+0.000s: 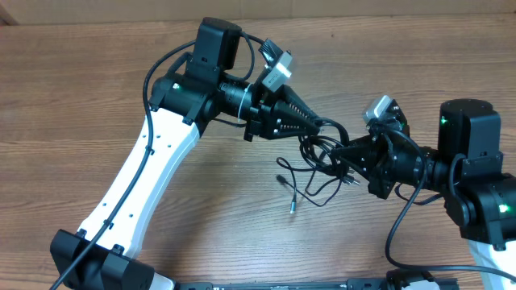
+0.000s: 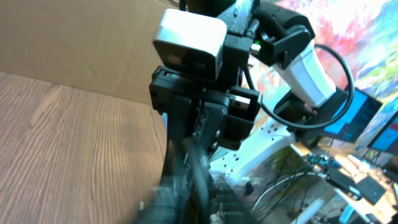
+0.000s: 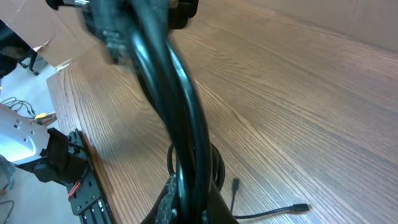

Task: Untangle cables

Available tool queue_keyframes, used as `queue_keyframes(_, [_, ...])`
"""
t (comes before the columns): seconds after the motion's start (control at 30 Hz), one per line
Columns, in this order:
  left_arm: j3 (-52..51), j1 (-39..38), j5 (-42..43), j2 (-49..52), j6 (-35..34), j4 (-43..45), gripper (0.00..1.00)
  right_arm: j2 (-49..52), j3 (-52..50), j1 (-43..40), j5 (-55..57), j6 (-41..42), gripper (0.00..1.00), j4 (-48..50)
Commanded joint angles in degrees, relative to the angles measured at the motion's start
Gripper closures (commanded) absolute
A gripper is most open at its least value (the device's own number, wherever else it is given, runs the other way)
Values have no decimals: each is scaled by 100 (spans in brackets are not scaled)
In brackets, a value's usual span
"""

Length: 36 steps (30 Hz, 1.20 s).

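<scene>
Black fingers of the right claw (image 1: pixel 345 151) were clenched on the cables (image 1: pixel 322 165). In the right wrist view the thin cords rose from between its closed fingers, blurred because they were very close to the lens, and went up toward the other arm.

Opposite to it, the left claw (image 1: pixel 321 126) pointed at the right claw, so the two tips were near each other with the knot of cords between them and just below. Whether the left claw was pinching a cord or had let it go, I cannot tell: in the overhead view the cords covered its tips, and the left wrist view was smeared at that place.

From the knot, several loops hung out above the wooden bench (image 1: pixel 81 89), a little to the right of its middle and well apart from every edge. One loose end ran toward the front edge and finished in a small plug tip (image 1: pixel 292 205) hanging above the wood. The right wrist view showed two such ends hanging above the bench, apart from each other.
</scene>
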Motion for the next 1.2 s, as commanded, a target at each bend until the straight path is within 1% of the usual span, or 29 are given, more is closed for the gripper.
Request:
queue_keyframes(0.0, [74, 26, -22, -33, -83, 20, 13, -20, 125, -7, -146, 229, 96, 55])
queue_keyframes(0.03, [74, 46, -68, -33, -166, 20, 0, -20, 125, -7, -79, 330, 96, 72])
queue_keyframes(0.17, [74, 286, -555, -33, -1064, -17, 0, -22, 125, -7, 688, 1497, 96, 398])
queue_keyframes(0.3, [74, 505, -1464, -35, -1731, -280, 0, -22, 125, -13, 992, 2603, 96, 890])
queue_keyframes(0.37, [74, 562, -1849, -35, -1770, -485, 0, -22, 125, -13, 1003, 2964, 96, 1115])
queue_keyframes(0.47, [74, 566, -2830, -52, -1646, -820, 0, -83, 125, -13, 868, 3447, 96, 1397])
queue_keyframes(0.53, [74, 566, -2865, -103, -1458, -787, 0, -151, 125, -13, 505, 3447, 96, 1576])
queue_keyframes(0.6, [74, 566, -3008, -188, -1453, -734, 0, -238, 125, -13, 219, 3440, 96, 1766])
queue_keyframes(0.7, [74, 566, -3010, -330, -1449, -730, 0, -269, 125, -11, 195, 3416, 96, 1915])
queue_keyframes(0.9, [74, 553, -2979, -599, -1447, -691, 0, -269, 125, -11, -310, 3394, 96, 2223])
queue_keyframes(0.97, [74, 551, -2850, -638, -1447, -734, 0, -267, 125, -11, -308, 3394, 96, 2225])
queue_keyframes(1.07, [74, 549, -2437, -669, -1344, -754, 0, -258, 125, -11, -310, 3397, 96, 2229])
queue_keyframes(1.13, [74, 540, -2328, -671, -1296, -761, 6, -258, 125, -11, -315, 3405, 96, 2275])
queue_keyframes(1.17, [74, 507, -2337, -671, -1244, -791, 14, -258, 125, -11, -326, 3425, 96, 2321])
